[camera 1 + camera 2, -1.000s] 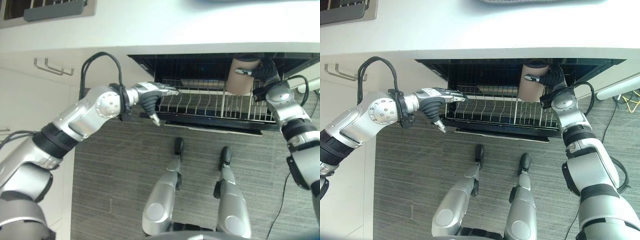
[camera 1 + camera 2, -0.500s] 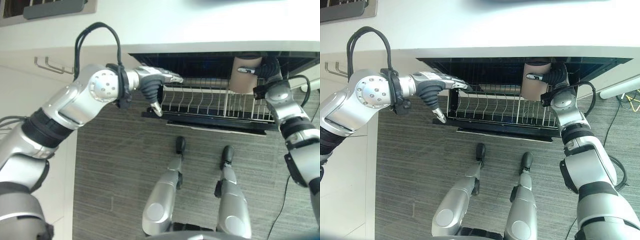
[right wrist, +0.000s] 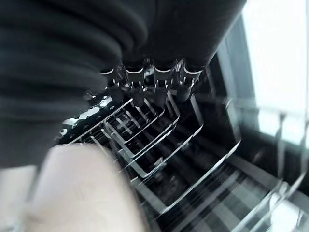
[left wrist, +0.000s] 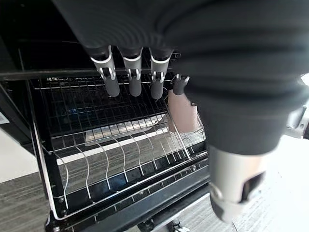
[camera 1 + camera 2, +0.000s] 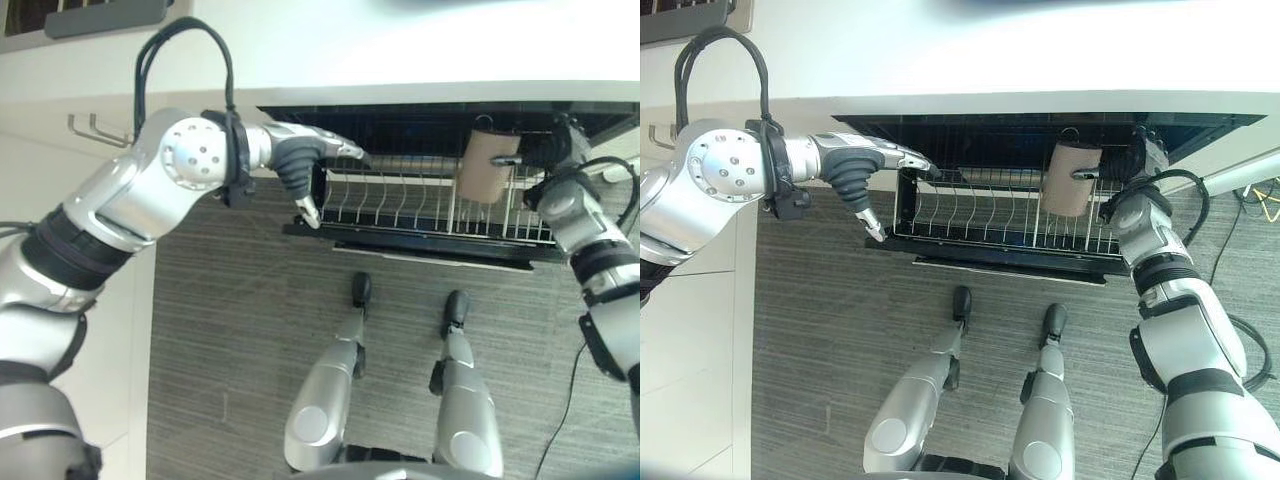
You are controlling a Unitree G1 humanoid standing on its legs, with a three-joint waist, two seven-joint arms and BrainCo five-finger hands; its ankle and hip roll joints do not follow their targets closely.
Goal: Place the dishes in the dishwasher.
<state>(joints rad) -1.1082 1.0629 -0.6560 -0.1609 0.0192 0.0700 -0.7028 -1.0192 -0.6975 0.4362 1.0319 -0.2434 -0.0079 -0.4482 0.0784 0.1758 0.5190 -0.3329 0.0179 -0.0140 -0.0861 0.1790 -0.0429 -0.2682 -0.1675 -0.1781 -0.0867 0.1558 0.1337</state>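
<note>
Right wrist view: fingers [image 3: 140, 89] straight and spread over rack [image 5: 420, 205] tines, beige cup [image 5: 485, 163] close beside right hand [image 5: 560, 150], tilted in rack's right part under worktop [image 5: 400, 50]. Left hand [image 5: 310, 160] at rack's left corner, fingers extended, holding nothing.

Beige cup [image 5: 1068, 177], black wire rack [image 5: 980, 215], grey striped floor [image 5: 840, 330], white counter [image 5: 970, 50].
</note>
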